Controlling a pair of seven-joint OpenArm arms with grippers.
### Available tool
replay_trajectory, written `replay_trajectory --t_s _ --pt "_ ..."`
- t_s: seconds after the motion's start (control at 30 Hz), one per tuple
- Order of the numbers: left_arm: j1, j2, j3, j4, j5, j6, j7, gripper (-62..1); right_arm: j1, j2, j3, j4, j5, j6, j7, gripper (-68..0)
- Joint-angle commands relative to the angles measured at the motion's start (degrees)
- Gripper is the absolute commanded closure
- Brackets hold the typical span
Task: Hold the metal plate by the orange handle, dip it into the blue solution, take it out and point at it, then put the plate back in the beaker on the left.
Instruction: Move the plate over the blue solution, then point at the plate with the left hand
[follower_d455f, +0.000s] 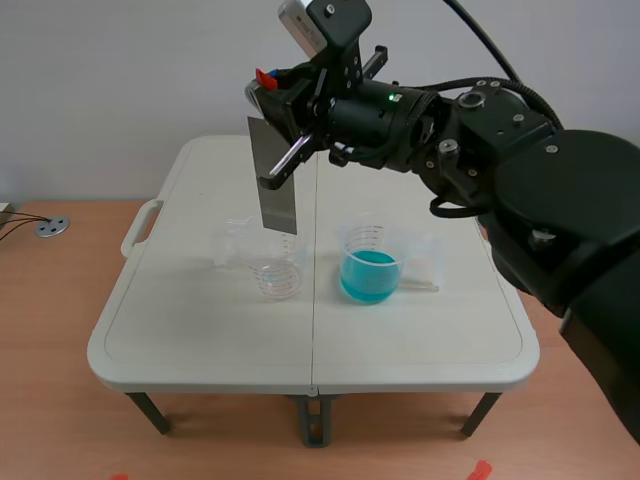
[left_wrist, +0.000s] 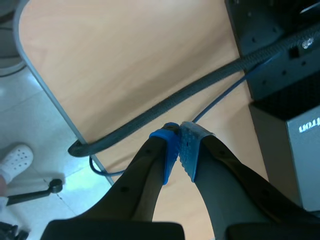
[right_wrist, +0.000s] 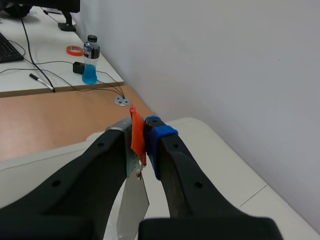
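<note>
A plain white wall backs a wood-toned surface with a round metal grommet set into it at the left. A white folding table stands on this surface. The left gripper does not show in the scene view. Its own wrist view finds it clenched on nothing, pads together, above a wooden board crossed by a grey hose. Left of the table's middle seam stands an empty beaker, with crumpled clear plastic just behind it. The metal plate hangs upright directly over this beaker, its lower edge close above the rim. The right gripper grasps the plate by its orange handle. Right of the seam stands the beaker of blue solution. The bulky right arm comes in from the right and hides the table's far right corner.
</note>
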Motion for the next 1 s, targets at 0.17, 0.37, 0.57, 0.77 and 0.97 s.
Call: replay_trajectory --t_s 0.17,0.37,0.57,0.77,0.97 --pt "0.5 -0.9 -2.32 1.44 -3.02 -0.35 0.09 -1.7 -1.36 3.23 2.64 9.49 1.05 -0.11 -1.62 -1.1" --pt "0.52 -2.67 -4.85 3.06 -7.23 -0.35 -0.04 -1.7 -3.98 6.71 4.7 16.39 3.17 -0.11 -3.02 -1.1" --pt "1.2 -4.87 -8.68 6.54 -12.04 -0.39 0.15 -1.7 -5.73 11.67 7.08 20.9 9.2 -0.09 -3.91 -1.1" --pt "4.15 -7.23 -14.12 13.14 -17.09 -1.03 0.79 -1.7 -5.73 17.22 8.15 21.49 16.83 -0.07 -3.96 -1.1" --pt "8.17 -10.16 -20.98 22.45 -21.84 -2.12 1.22 -1.7 -5.73 21.73 8.31 21.46 21.94 -0.07 -3.96 -1.1"
